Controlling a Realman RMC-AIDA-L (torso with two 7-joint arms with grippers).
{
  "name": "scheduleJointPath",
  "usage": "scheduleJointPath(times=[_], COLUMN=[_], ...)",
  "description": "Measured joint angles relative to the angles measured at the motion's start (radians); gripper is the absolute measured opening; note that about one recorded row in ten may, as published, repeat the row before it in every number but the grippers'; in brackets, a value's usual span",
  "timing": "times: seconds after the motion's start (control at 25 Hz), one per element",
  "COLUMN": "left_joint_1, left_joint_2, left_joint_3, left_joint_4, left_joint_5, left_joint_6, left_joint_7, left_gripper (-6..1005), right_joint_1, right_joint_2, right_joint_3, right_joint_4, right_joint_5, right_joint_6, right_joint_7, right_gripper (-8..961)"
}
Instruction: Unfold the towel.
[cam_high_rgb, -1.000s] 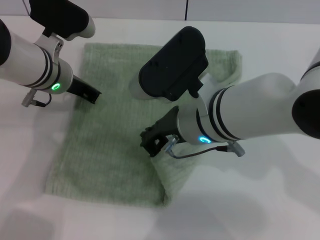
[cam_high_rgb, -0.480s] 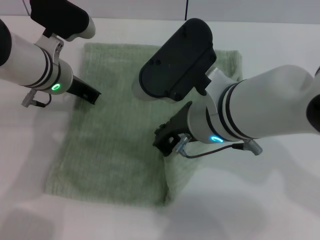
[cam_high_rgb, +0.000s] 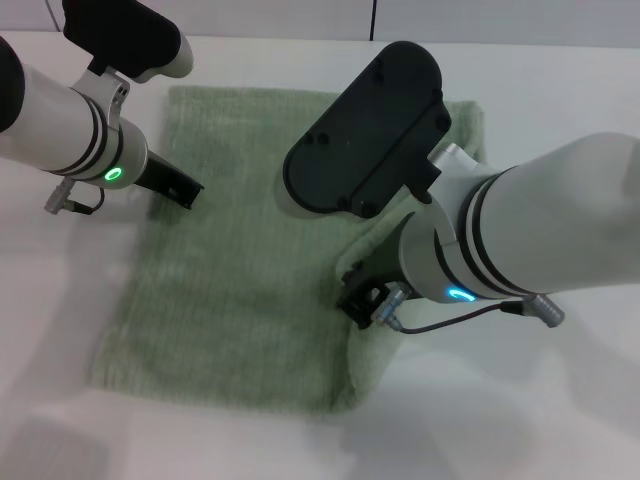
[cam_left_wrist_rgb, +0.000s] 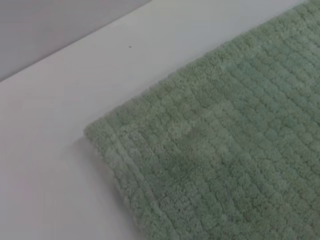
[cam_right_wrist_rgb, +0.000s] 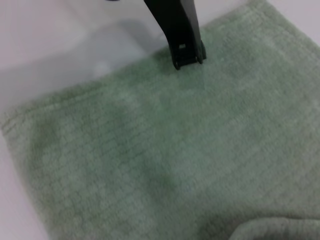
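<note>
We see no containers here: only the towel lying on the white table. Our left arm reaches in from the table's left side, and the left gripper sits low at the towel's left edge, near its far corner; its dark tip touches or nearly touches the cloth. In the right wrist view that same gripper shows as a single dark bar with its end on the towel, so its fingers look pressed together, with no cloth seen between them. Our right arm crosses over the towel's right half, bent sharply down, and the right gripper is down at the right edge, where the cloth is bunched into a raised fold; it is shut, pinching the cloth. The towel is pale sage green, ribbed, mostly flat, with a rolled ridge along its right side. In the left wrist view a hemmed corner of the towel lies flat on the table
</note>
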Motion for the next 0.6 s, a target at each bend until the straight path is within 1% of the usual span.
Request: scheduleJointPath(times=[0.32, 0.6], left_joint_1=[0.000, 0.000], left_joint_2=[0.000, 0.000], left_joint_3=[0.000, 0.000], left_joint_4=[0.000, 0.000], left_joint_5=[-0.001, -0.001], left_joint_6=[0.000, 0.001], left_joint_7=[0.000, 0.000], left_gripper=[-3, -3], right_joint_1=[0.004, 0.005], right_joint_2=[0.000, 0.001], right_joint_3=[-0.005, -0.015], right_joint_4=[0.050, 0.043], right_joint_5=[-0.012, -0.013], right_joint_6=[0.101, 0.124], right_joint_7=[0.026, 0.043], right_gripper=[21, 21])
